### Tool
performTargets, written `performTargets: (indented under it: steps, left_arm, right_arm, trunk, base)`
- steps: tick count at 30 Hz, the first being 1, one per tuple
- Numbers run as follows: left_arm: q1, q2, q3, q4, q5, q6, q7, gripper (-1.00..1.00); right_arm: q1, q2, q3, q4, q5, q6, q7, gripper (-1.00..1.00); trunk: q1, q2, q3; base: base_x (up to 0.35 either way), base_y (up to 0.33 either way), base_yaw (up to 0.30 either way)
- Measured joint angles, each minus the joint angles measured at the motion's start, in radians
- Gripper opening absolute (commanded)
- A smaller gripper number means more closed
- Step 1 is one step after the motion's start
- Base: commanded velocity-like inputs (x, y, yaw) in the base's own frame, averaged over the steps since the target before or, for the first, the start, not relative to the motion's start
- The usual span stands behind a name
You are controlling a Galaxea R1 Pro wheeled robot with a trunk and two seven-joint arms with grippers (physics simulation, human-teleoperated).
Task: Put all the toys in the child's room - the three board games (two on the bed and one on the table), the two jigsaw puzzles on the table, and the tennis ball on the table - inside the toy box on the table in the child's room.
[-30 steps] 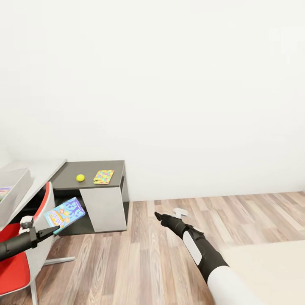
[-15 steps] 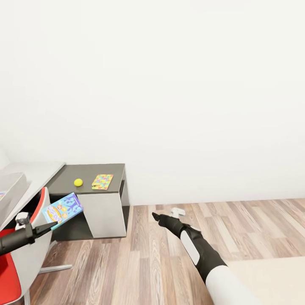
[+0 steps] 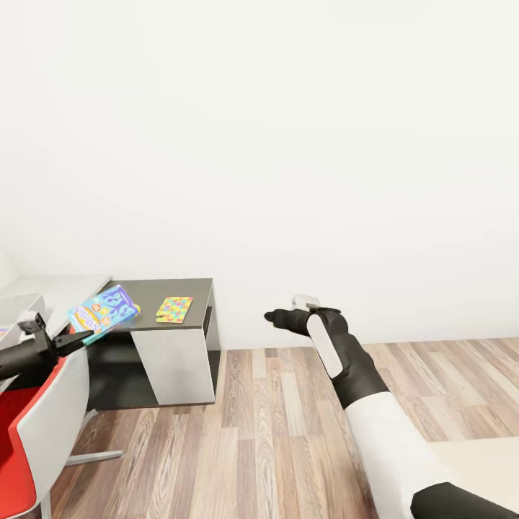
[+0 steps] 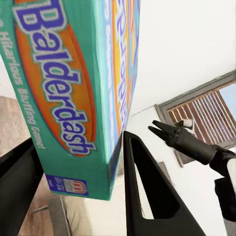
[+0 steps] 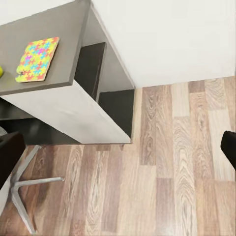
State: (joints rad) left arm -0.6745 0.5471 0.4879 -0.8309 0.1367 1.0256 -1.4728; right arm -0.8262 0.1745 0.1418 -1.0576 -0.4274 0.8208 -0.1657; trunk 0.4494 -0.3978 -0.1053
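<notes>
The left gripper (image 3: 78,339) is clamped on a flat blue-and-teal printed board game box (image 3: 104,311), holding it tilted in the air in front of the lower dark grey section of the L-shaped table (image 3: 194,288). In the left wrist view the black fingers (image 4: 147,191) press either side of that box (image 4: 73,93) (the word "Balderdash" reads along its teal edge). A thin jigsaw puzzle board of yellow, pink, blue and green pieces (image 3: 174,308) lies flat on the dark section, near its front edge; the right wrist view also catches it (image 5: 38,59), with a sliver of the yellow-green ball (image 5: 1,72) just beside it at the frame's edge. A red-and-white chair (image 3: 36,425) stands below the left arm on the wood-plank floor (image 3: 288,432). The right gripper (image 3: 272,316) is held out empty over the floor, well apart from the table, its jaws spread wide in the wrist view.
</notes>
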Motion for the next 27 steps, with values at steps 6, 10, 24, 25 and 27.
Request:
performTargets:
  steps: [6,10,24,25,27]
  left_arm:
    - [-0.033,0.075,0.000,-0.010,0.006,0.011,-0.008,-1.00]
    - [-0.034,0.091,-0.002,-0.027,0.007,0.011,-0.016,-1.00]
    - [-0.034,0.097,-0.002,-0.034,0.007,0.011,-0.025,-1.00]
    - [-0.034,0.097,-0.002,-0.034,0.006,0.011,-0.025,-1.00]
    - [-0.034,0.096,-0.002,-0.034,0.006,0.011,-0.025,-1.00]
  right_arm:
    - [-0.015,0.000,-0.002,-0.062,-0.031,0.038,-0.004,1.00]
    - [-0.015,0.000,0.004,-0.067,-0.049,0.039,-0.005,1.00]
    - [-0.015,0.000,0.008,-0.089,-0.055,0.038,-0.005,1.00]
    - [-0.015,0.000,0.008,-0.089,-0.055,0.038,-0.005,1.00]
    - [-0.015,0.000,0.008,-0.090,-0.056,0.037,-0.005,1.00]
  trunk:
    - [0.000,0.000,0.000]
    - [0.000,0.000,0.000]
    - [0.000,0.000,0.000]
    - [0.000,0.000,0.000]
    - [-0.001,0.000,0.000]
  base:
    - [0.000,0.000,0.010]
    - [0.000,0.000,0.196]
    - [0.078,-0.072,0.283]
    - [0.242,-0.163,0.290]
    - [0.272,-0.108,0.290]
